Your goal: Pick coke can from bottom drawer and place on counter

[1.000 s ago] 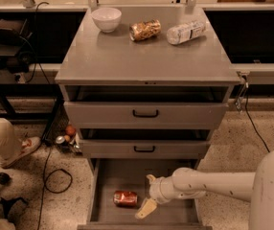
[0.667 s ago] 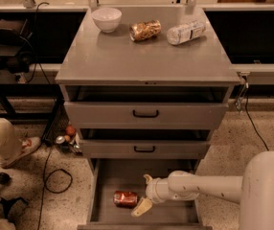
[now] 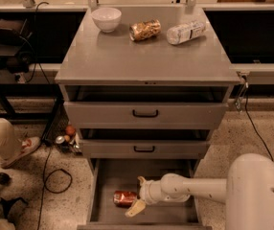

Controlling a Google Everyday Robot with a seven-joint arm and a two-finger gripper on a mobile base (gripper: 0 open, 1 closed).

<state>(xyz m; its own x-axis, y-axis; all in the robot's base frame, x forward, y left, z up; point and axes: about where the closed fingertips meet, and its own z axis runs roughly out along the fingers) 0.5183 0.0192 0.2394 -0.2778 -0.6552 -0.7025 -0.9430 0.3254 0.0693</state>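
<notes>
My hand [image 3: 137, 195] sits low inside the bottom drawer [image 3: 109, 177], open, one finger [image 3: 134, 209] toward the drawer's front and the other toward its back. Over the last second it has slid left. Its tips now bracket the right end of the coke can [image 3: 125, 198], which lies on its side on the drawer floor and has not shifted. I judge the reach to be nearly done, with the next step being to close on the can.

Room is tight. The drawer's left wall is near the can's far end, so a further push could pin or roll it. The middle drawer [image 3: 144, 149] overhangs the back part of the floor, so the lift has to come forward before rising.

Up on the counter [image 3: 146, 59], a white bowl [image 3: 106, 18], a crumpled can [image 3: 145, 29] and a plastic bottle [image 3: 186, 32] line the back. The front half has nothing on it, which is good landing space.
</notes>
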